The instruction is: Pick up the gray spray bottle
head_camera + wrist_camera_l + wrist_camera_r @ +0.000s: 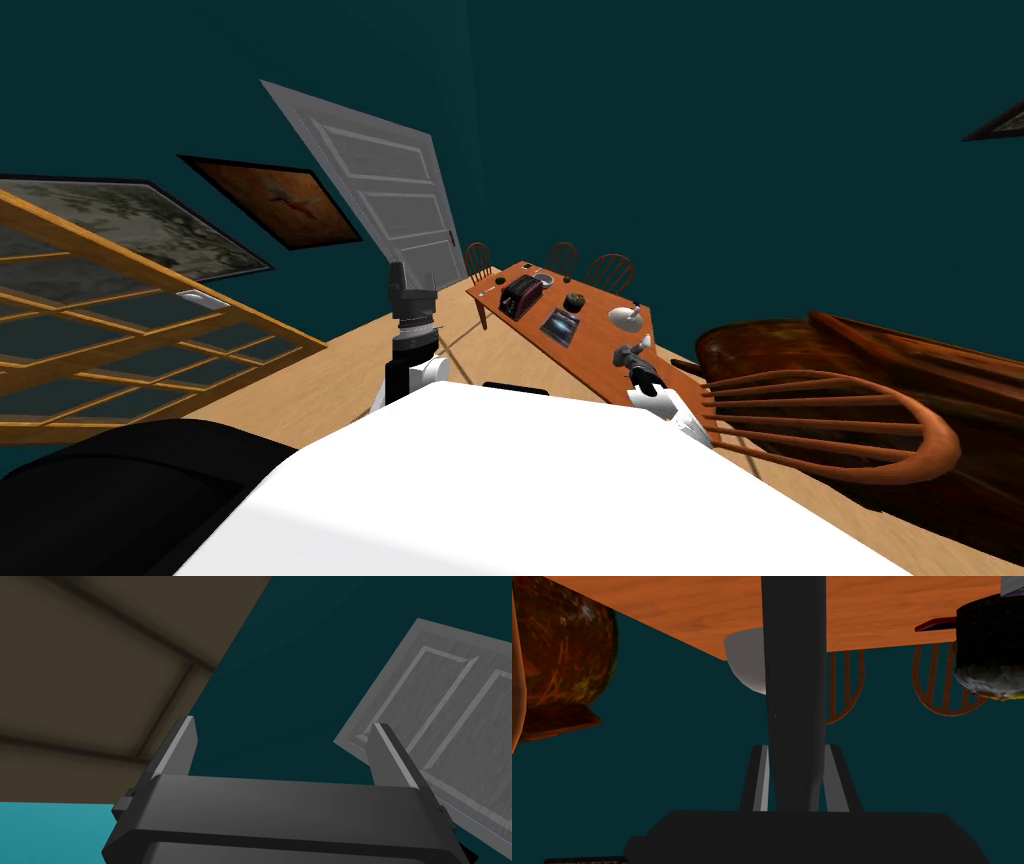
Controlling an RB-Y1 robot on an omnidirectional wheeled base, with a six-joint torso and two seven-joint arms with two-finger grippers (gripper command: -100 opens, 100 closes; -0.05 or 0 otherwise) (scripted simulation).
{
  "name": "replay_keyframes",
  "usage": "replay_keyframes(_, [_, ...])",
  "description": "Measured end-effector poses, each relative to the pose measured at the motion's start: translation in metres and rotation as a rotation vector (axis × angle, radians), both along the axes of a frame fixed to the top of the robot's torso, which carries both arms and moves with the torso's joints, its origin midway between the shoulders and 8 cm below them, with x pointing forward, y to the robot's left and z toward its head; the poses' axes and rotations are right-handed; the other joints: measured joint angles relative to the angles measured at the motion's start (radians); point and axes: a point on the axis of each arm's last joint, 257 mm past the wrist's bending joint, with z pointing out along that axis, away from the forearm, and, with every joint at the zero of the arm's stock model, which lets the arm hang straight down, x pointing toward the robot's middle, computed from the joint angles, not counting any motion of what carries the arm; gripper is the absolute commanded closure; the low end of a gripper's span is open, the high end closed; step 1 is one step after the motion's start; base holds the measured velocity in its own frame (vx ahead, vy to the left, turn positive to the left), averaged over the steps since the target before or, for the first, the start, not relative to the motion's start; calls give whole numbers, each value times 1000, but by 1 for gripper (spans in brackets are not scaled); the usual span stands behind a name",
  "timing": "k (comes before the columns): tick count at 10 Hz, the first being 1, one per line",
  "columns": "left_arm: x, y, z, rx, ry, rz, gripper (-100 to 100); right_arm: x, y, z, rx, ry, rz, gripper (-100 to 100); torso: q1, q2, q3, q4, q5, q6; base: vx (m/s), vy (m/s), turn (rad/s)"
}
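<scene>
The long orange-brown table point(598, 338) is seen ahead and to the right. A spindle-backed wooden chair point(830, 425) is drawn in close at the robot's right side, and the far chairs point(610, 270) are lined up behind the table. A pale grey panelled door point(385, 190) is seen against the dark teal wall point(700, 150) beyond.

On the table, a black and red toaster point(521, 294) is placed toward the far end. A dark round muffin point(574, 301) is set near the middle, and a light grey bowl point(626, 318) is found at the near end.

Now to the action: the right gripper point(634, 362) is held out at the table's near end, just beside the bowl. The dark grey spray bottle point(794, 691) is clamped between its two fingers, which are pressed against the bottle's sides. In the right wrist view the bowl is partly hidden behind the bottle. Whether the bottle is clear of the tabletop cannot be told.

The left gripper point(282, 725) is raised well apart from the table, toward the door, and its fingers are spread wide.
</scene>
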Motion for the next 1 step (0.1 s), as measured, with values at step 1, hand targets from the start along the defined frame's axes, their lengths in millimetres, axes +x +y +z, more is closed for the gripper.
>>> replay_keyframes(1, [0, 0, 0, 0, 0, 0, 0, -1, -1, -1, 0, 4, -3, 0, 1, -2, -1, 0, 0, 0, 0, 0, 0])
